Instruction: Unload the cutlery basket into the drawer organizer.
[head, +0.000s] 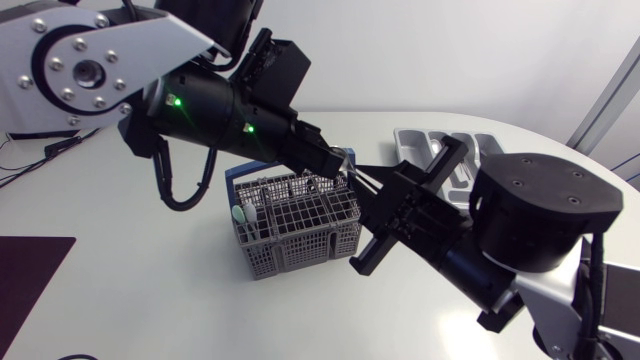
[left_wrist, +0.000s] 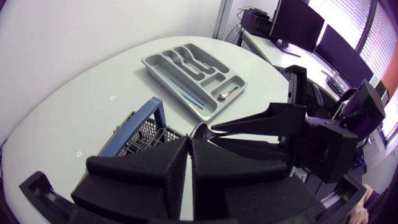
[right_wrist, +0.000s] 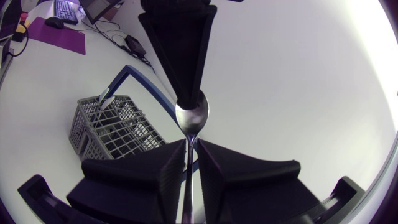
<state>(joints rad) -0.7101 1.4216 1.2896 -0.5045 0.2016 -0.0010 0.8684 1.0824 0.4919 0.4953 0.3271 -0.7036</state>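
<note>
Head view: mid-air handover over the tabletop (head: 150, 290), just above the cutlery basket (head: 300, 240). Left gripper (head: 338, 160) in from the far left corner, right gripper (head: 358, 176) up from the near right corner. Tips nearly touching, spoon (head: 347, 157) between them (only a glint of it here). Basket around the tabletop's middle, a few pieces inside. Drawer organizer (head: 410, 140) well apart by the far right edge, partly behind the right arm.

Left wrist view: left gripper (left_wrist: 189, 144) narrow, almost no gap, apparently pinched on the bowl end of the spoon (left_wrist: 199, 129). Right gripper (left_wrist: 219, 134) nose to nose with it, just ahead of the fingertips. Basket (left_wrist: 149, 132) under and beside the left gripper, blue handle (left_wrist: 140, 118) up. Organizer (left_wrist: 149, 62) ahead near the tabletop's edge, some cutlery in its compartments (a blue piece, a spoon, more at the far end).

Right wrist view: right gripper (right_wrist: 190, 149) clamped tight on the handle of the spoon (right_wrist: 191, 115). Bowl sticking out ahead, tip of the left gripper (right_wrist: 186, 96) on the bowl's far end. Basket (right_wrist: 109, 134) off to one side, down on the tabletop.

Step in hand, as a judgement: passing one spoon from left to right, unloading partly done. Next move: release by the left first, then a short retreat, right grip kept firm. After that, a carry across to the organizer and the spoon laid flat in the spoon compartment (risk of swing or slip with so thin a handle hold).
</note>
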